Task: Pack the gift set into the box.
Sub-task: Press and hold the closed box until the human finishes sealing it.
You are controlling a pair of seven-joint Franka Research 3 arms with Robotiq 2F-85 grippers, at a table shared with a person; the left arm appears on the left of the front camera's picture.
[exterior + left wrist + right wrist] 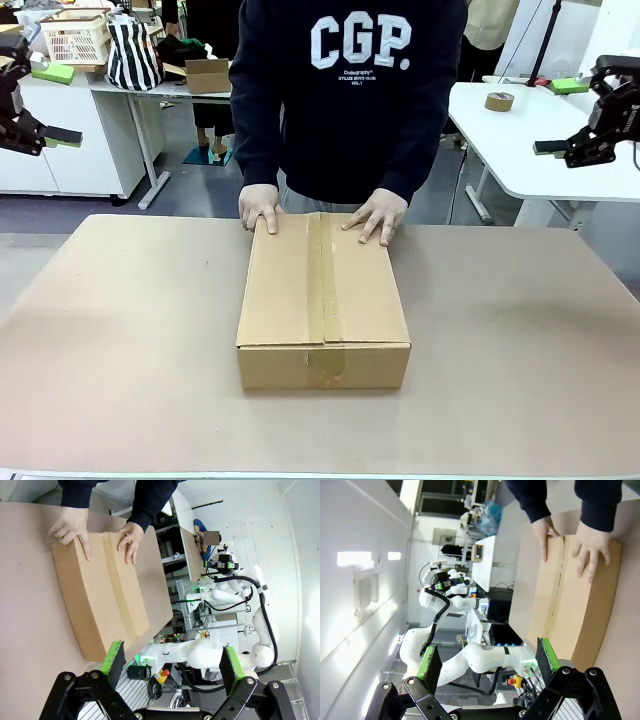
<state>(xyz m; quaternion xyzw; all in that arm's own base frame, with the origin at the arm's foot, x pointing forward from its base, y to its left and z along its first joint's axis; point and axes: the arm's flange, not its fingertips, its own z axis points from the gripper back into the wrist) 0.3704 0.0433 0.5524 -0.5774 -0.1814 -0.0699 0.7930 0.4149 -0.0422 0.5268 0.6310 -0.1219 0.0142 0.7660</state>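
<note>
Nearest us, the left gripper [172, 659] hangs with its green pads spread wide and nothing between them, and the right gripper [487, 659] is just the same, wide open and empty, both lifted well clear at the sides. Down on the table [120, 330], the box [323, 300] sits dead centre, flaps folded flat, the tape strip [322, 290] running along the seam and over the near face. At its far edge the person has one hand [261, 208] and the other hand [378, 215] pressed flat on the lid. There lies the danger, I'd say: any reach across the top heads straight for those fingers. A shove from one side alone could swivel the carton on that smooth surface, and a sealed lid offers no lip to pinch, so open pads may simply skid off or dent the cardboard.
</note>
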